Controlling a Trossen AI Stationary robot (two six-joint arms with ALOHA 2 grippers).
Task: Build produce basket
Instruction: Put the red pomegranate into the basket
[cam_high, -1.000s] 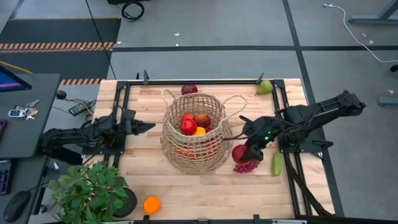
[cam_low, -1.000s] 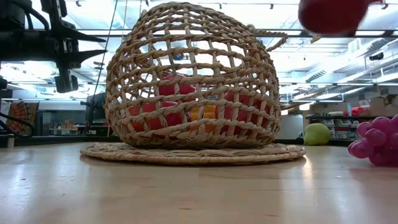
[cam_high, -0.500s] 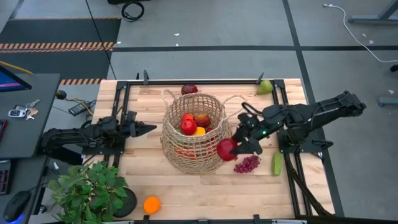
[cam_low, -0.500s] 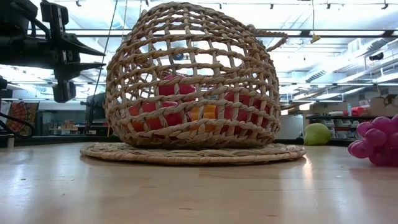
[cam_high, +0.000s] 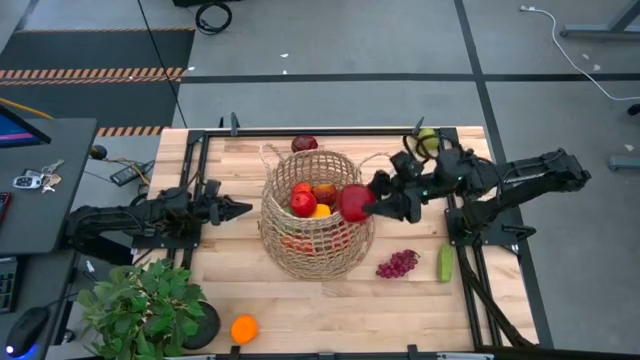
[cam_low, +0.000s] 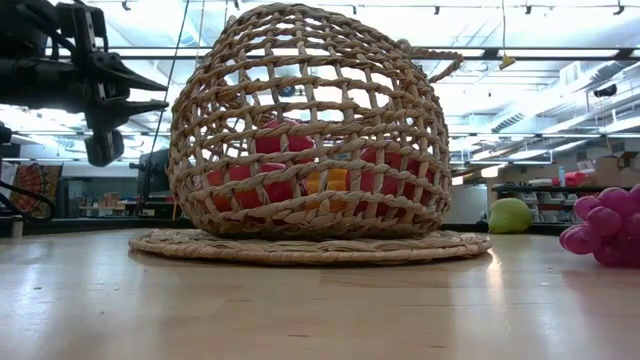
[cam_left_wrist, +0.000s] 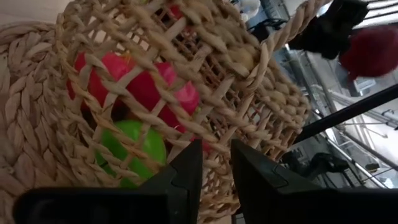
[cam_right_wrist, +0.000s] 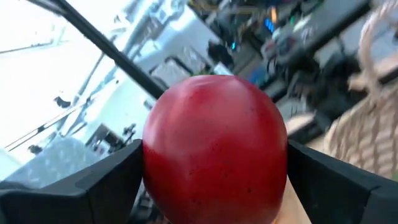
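The tan wicker basket stands mid-table on a round woven mat. Red apples, a yellow lemon and a green fruit lie inside it. My right gripper is shut on a red apple above the basket's right rim. My left gripper hovers just left of the basket, turned on its side. Its fingers are a narrow gap apart and hold nothing. Purple grapes and a green cucumber lie on the table to the right. My right gripper pinches the red apple between its two fingers, one on each side of the fruit. The fingers reach in from the table's right, about level. The apple is lifted clear and hangs over the basket's right rim.
A dark red apple lies at the far edge behind the basket. A green pear sits at the far right corner by the right arm. An orange and a potted plant occupy the near left corner.
My right gripper has carried the red apple up from beside the grapes. It moved toward the table's left and far side until the apple was over the basket's right rim. The apple left the low view at the top. The grapes and the basket stayed put.
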